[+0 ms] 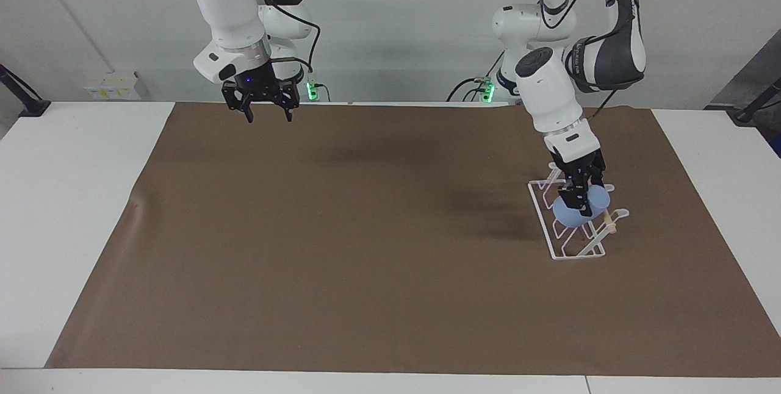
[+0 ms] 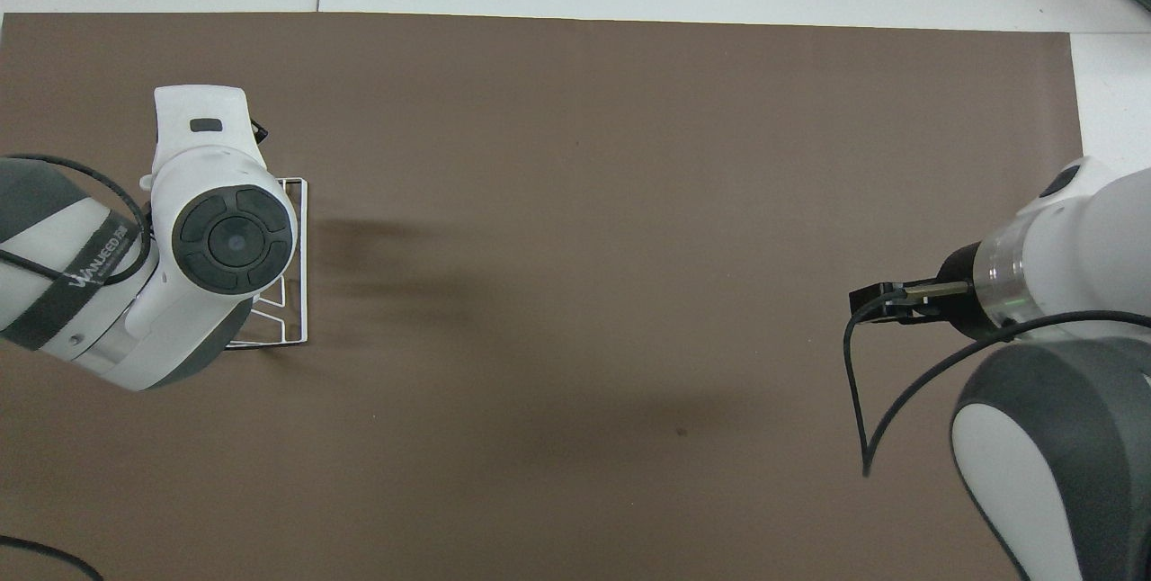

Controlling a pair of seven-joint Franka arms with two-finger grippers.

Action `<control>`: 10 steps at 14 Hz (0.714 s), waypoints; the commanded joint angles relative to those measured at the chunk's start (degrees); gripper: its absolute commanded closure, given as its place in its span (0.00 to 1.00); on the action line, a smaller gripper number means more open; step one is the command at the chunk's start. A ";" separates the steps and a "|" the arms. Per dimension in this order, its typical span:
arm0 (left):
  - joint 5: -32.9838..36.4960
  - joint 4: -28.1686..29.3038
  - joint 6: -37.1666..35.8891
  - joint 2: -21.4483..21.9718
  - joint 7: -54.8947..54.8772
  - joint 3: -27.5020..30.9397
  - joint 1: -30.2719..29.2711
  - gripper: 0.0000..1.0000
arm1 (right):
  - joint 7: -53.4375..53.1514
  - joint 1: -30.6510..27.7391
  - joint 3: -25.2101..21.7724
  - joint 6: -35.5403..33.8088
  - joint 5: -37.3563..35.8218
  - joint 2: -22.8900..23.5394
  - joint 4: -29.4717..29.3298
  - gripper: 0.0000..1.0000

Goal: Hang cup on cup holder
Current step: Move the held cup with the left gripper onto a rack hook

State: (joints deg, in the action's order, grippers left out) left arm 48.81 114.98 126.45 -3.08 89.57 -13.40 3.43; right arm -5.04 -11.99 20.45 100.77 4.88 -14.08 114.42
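Observation:
The light blue cup lies tilted on the white wire cup holder, beside the wooden dowel, at the left arm's end of the mat. My left gripper comes down onto the cup from above, with its fingers still on the cup's upper part. In the overhead view the left arm covers the cup and the gripper, and only one edge of the cup holder shows. My right gripper hangs open and holds nothing, over the mat.
A brown mat covers most of the white table. A black cable loops from the right arm's wrist.

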 commanded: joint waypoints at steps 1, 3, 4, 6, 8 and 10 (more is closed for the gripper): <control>1.29 2.36 2.04 2.12 1.05 0.57 0.09 0.00 | 1.79 -0.40 -0.15 1.63 1.36 -1.48 1.86 0.06; 1.03 1.48 3.97 1.42 0.35 0.66 0.00 0.00 | 1.78 -0.40 -0.15 1.63 1.44 -1.48 1.86 0.06; 0.68 1.13 4.85 1.33 -0.35 0.75 -0.17 0.00 | 1.79 -0.40 -0.15 1.71 1.44 -1.48 1.86 0.06; 0.06 0.16 5.03 0.54 -3.24 0.66 -0.17 0.00 | 1.79 -0.49 -0.15 1.71 1.44 -1.48 1.86 0.06; -7.45 -2.98 5.30 -0.86 -10.86 0.66 -0.17 0.00 | 1.79 -0.40 -0.15 1.71 1.44 -1.48 1.86 0.05; -18.00 -6.42 4.60 -2.10 -23.14 0.75 -0.17 0.00 | 1.79 -0.49 -0.15 1.71 1.44 -1.48 1.86 0.05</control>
State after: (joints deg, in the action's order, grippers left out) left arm 38.04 112.50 131.02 -3.40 76.68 -13.04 3.38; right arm -5.03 -11.99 20.42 101.27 4.92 -14.12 114.67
